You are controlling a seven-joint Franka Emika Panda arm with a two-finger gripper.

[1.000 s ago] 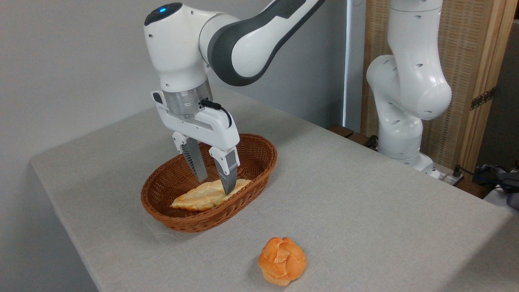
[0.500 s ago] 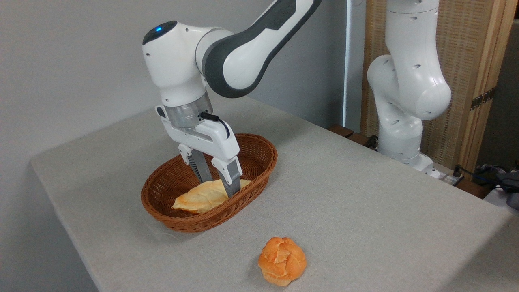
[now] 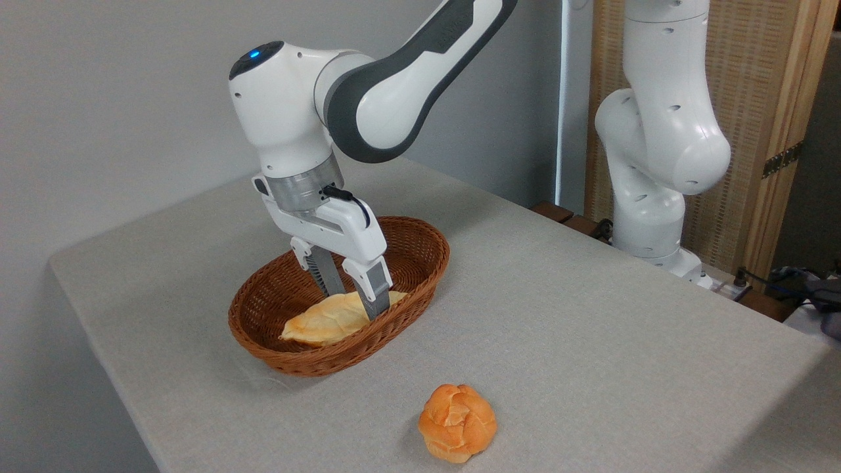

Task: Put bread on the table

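The bread, a long pale golden loaf with pointed ends, lies in the oval brown wicker basket on the grey table. My gripper reaches down into the basket, its two fingers either side of the loaf's right half. The near finger presses on the front of the loaf. The far finger's tip is hidden behind it. The gripper is wide open around the bread, which stays low in the basket.
A round orange-brown knotted bun sits on the table in front of the basket. The arm's white base stands at the table's far right edge, with cables beyond it. A wall runs along the left.
The gripper has sunk lower into the basket and its fingers have stayed wide open around the bread. The loaf still lies in the basket, its top facing up.
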